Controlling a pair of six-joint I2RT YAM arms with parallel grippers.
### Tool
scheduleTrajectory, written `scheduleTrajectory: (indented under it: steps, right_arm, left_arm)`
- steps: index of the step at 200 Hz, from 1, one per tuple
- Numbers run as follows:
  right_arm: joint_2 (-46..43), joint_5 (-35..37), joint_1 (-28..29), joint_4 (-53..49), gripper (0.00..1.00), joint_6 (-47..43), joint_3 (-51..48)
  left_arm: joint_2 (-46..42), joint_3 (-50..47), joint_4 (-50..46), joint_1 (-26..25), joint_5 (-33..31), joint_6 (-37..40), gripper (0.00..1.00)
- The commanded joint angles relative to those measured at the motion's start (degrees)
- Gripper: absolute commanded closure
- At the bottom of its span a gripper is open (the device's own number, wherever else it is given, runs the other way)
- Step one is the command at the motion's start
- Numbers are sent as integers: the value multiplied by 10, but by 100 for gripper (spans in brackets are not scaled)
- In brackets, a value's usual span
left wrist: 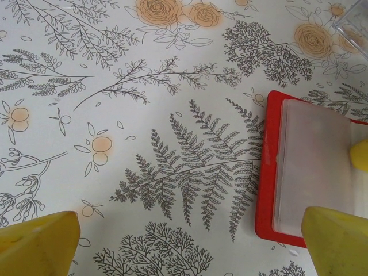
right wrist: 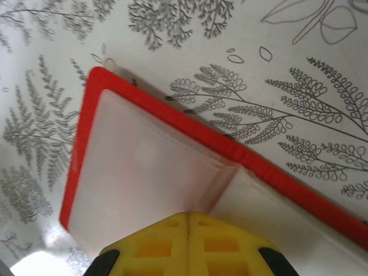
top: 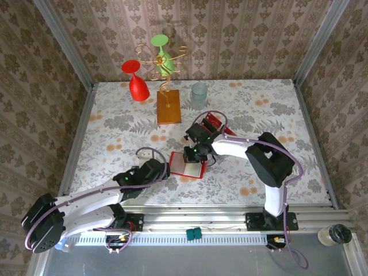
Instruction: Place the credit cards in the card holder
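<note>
Tabletop (top: 259, 115): holder (right wrist: 144, 172) seemingly beneath right pincer (right wrist: 188, 225)

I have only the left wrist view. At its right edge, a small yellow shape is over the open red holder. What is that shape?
Observer: That is the right end effector, shut, at the middle fold of the card holder.
Operator: Does it hold a card?
Observer: No, the right wrist view suggests it is pinching the holder's fold.
Operator: Where are the cards?
Observer: From above, flat red pieces, probably the cards, lie just beyond it.
</note>
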Motion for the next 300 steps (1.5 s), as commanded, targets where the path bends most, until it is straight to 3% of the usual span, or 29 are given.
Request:
scheduleTrajectory:
  steps: [1,57,99,169,185,208,233,267,300]
  right_arm:
    - [20,-12,3,-13,97,-23,26]
    - [34,-32,4,-22,98,-45,44]
    - [-34,-21,-3,-63,93,-69,47]
    - [-203,74,-71,-158,53,-122,39]
    - [-237,109,-92,-167,40,-129,29]
    - [-280,190,-106,-170,0,-144,14]
    - [-331,238,-108,-137,0,-141,-11]
    - [-419,224,-111,-70,0,-71,-84]
    - [-424,186,-117,-50,0,-76,-127]
  left_arm:
    - [-1,15,3,-4,-3,7,0]
    - [6,16,8,-5,-3,5,0]
    - [22,19,16,-6,0,6,0]
    - [26,25,15,-6,-2,13,0]
    - [26,29,12,-5,-2,17,0]
    - [27,37,8,-4,-3,23,0]
    - [28,43,7,-3,-3,28,0]
    - [32,48,7,-3,-4,30,0]
    - [36,56,7,-2,-2,34,0]
